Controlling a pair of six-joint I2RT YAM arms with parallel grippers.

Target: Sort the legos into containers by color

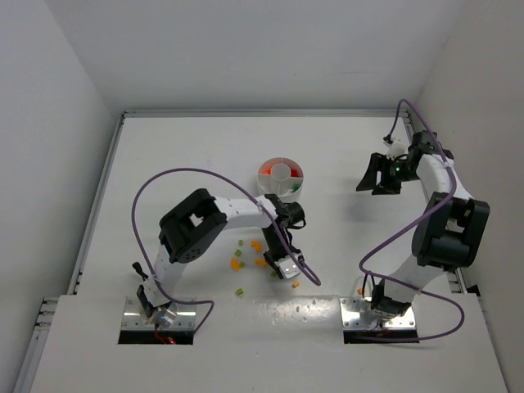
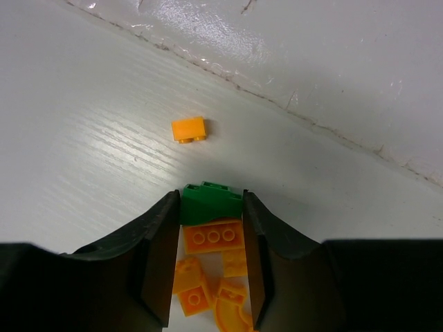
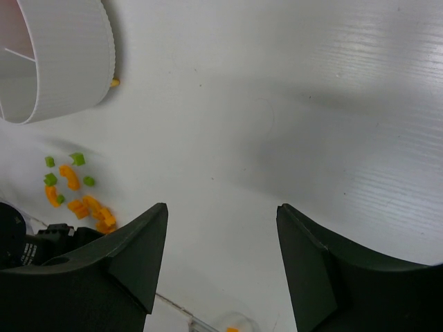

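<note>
The round white dish holds red legos in an upper right compartment and green ones at its lower right. Its ribbed wall fills the right wrist view's top left corner. My left gripper points down over the loose legos and is shut on a green lego at its fingertips. Several orange legos lie on the table under the jaws. One more orange lego lies ahead. My right gripper hovers open and empty to the right of the dish.
Orange and green legos are scattered left of the left gripper, and they also show in the right wrist view. A tiny yellow piece rests against the dish wall. A purple cable loops over the left arm.
</note>
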